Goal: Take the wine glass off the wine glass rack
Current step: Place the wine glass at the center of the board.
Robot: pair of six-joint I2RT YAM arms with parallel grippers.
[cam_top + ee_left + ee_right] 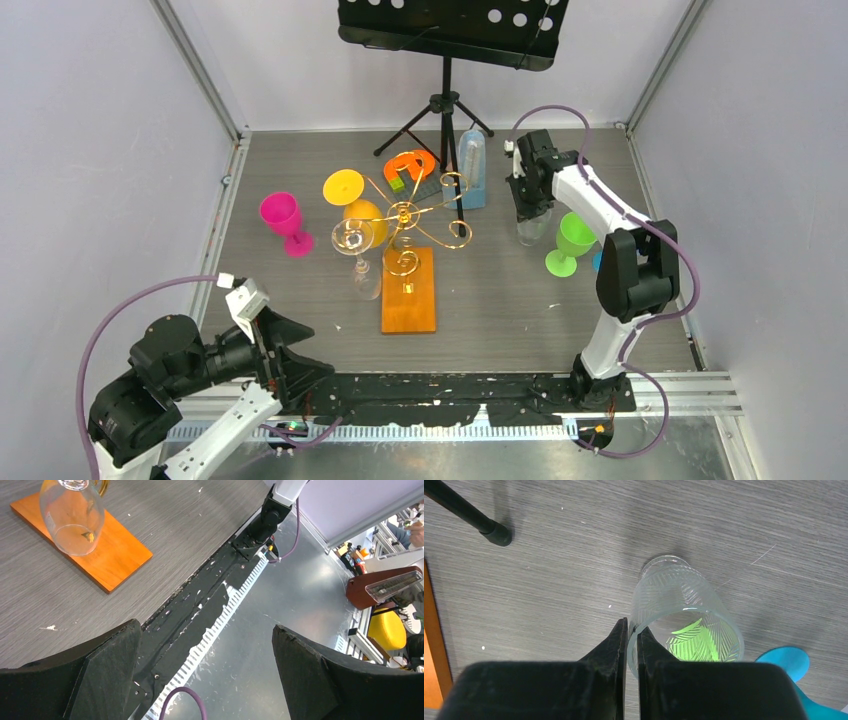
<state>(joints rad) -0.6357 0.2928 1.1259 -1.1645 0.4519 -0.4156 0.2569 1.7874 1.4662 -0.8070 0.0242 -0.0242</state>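
Wine glass (359,260) (72,520), clear: we log it hung on the near-left arm of the wine glass rack (408,214), foot up in the gold wire, bowl down, long axis close to vertical, mouth facing the table by the left edge of the rack's orange base (410,295) (107,555). The left wrist view cuts off its stem and foot, and the clear wall is faint from above. A yellow glass (363,220) sits just behind it at the rack. Left of the rack stands a pink goblet (284,222); behind the rack, a black music stand (447,60). Right of the rack, the right gripper (530,215) (631,640) is pinched onto the wall of a clear patterned tumbler (684,610), next to a green goblet (570,243). Near-left of the rack, the left gripper (290,352) (205,627) hangs with fingers wide apart, holding nothing.
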